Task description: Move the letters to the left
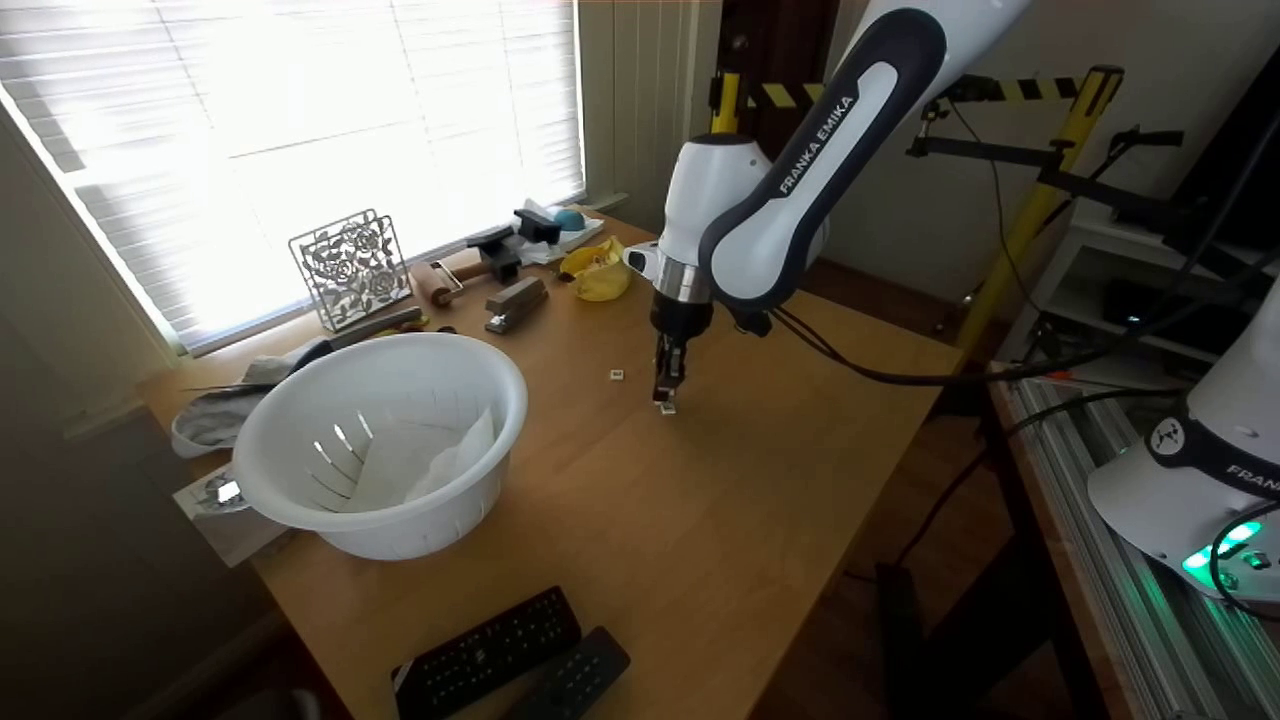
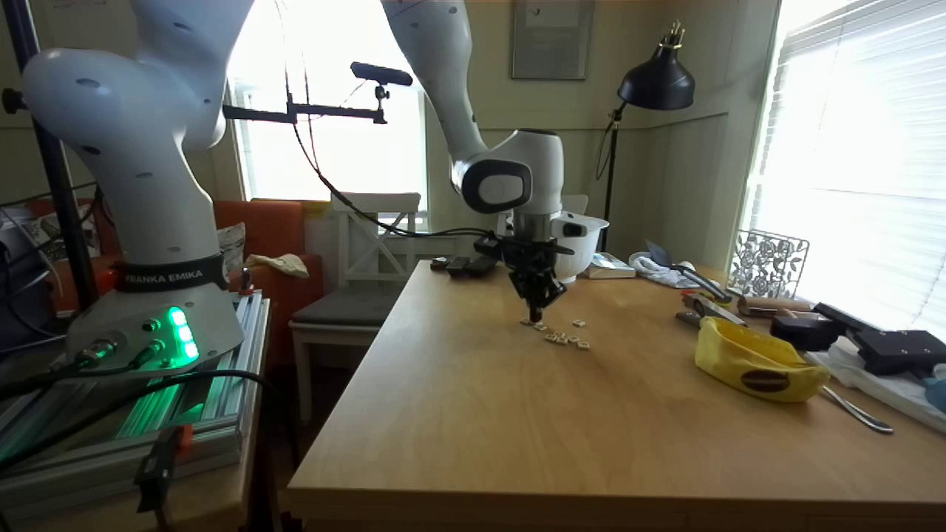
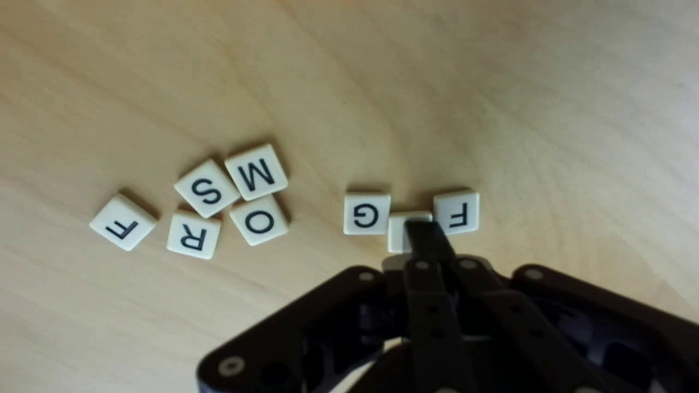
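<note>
Wrist view: fingers (image 3: 428, 240) together, nothing clamped, tip overlapping a half-hidden tile (image 3: 401, 232) in a short row, G tile (image 3: 367, 213) just beside it on one side, F tile (image 3: 457, 212) on the other; touching or hanging just above, can't tell. Other letter tiles (image 3: 207, 189) lie in a looser group nearer that view's left edge, all flat on the worktop (image 3: 327, 82). Step in hand looks like sweeping tiles, not picking them. To do it well: bring the tip down against a tile's side, not its top face, skim the worktop without pressing, push slowly through the row's middle; off-centre shoves would likely spin pieces or let them slip round the narrow tip. Whose left is meant isn't clear. Readable on tiles: F, R, S, M, O, G and a second F, turned various ways; the half-hidden tile's mark is covered. FRANKA EMIKA on the robot arm (image 1: 820, 150) in an exterior view, and on the base (image 2: 140, 303) in an exterior view; oval label (image 2: 765, 380) on the yellow banana-like pouch (image 2: 732, 358) not legible.
</note>
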You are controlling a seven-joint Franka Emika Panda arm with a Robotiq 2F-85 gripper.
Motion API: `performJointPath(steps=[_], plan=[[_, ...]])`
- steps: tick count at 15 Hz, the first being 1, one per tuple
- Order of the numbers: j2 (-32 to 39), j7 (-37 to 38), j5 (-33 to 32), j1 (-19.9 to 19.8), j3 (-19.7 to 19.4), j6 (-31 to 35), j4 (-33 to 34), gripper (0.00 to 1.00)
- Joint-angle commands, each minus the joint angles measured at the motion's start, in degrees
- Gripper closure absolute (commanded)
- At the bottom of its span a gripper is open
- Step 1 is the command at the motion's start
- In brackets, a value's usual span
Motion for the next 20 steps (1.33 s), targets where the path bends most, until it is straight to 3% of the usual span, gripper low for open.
performJointPath(steps=[1,17,20], plan=[[0.0,2.32,-1.44,1.64,-1.79,-0.93,-0.08,1.0],[-0.61,2.69,-2.01,3.16,-3.29,-2.38,-0.72,1.0],[-0.85,0.72,1.03,0.03,0.06,-0.03,-0.85,1.0]])
